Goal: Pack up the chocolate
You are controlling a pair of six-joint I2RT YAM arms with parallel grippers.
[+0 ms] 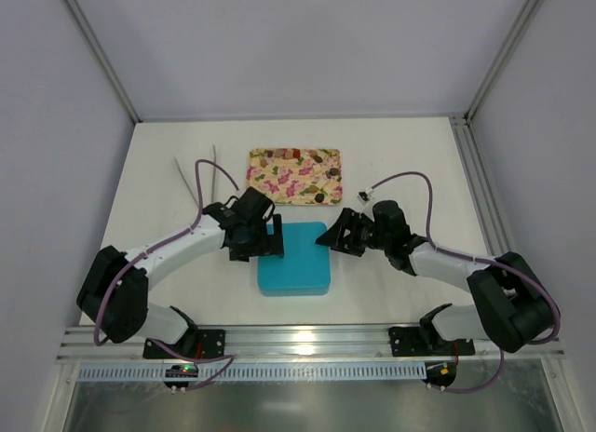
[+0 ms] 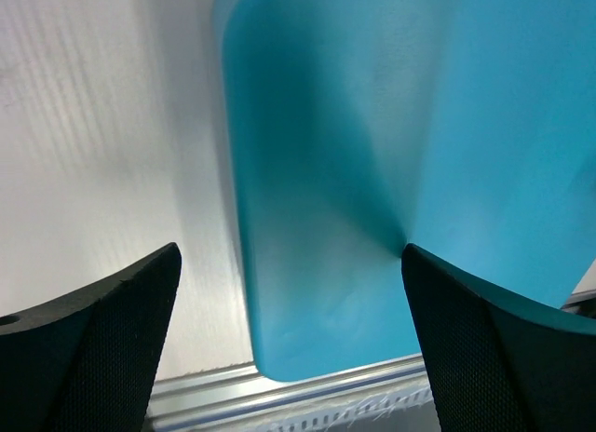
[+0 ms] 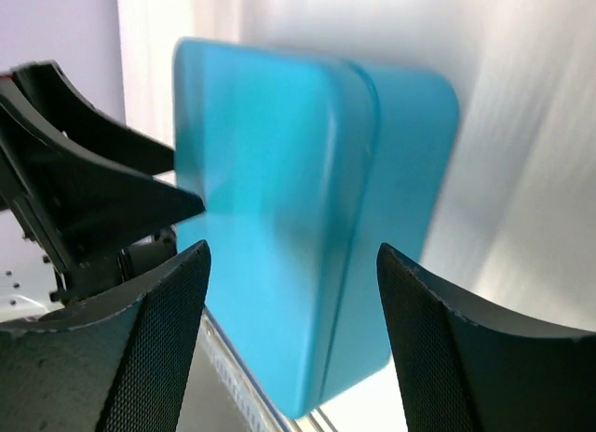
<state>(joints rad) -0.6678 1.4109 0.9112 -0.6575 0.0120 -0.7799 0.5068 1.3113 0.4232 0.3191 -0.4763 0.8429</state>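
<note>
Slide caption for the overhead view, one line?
Left gripper and right gripper, both open, flank a teal box; chocolates sit on the floral tray behind it.

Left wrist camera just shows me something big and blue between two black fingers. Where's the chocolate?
Observer: The chocolate sits on a pink floral tray, on the table beyond the blue box.
Operator: What's the other arm doing?
Observer: The right gripper is open at the box's right edge, opposite your left gripper.
Operator: Is the box open?
Observer: No; the right wrist view shows its lid shut.
</note>
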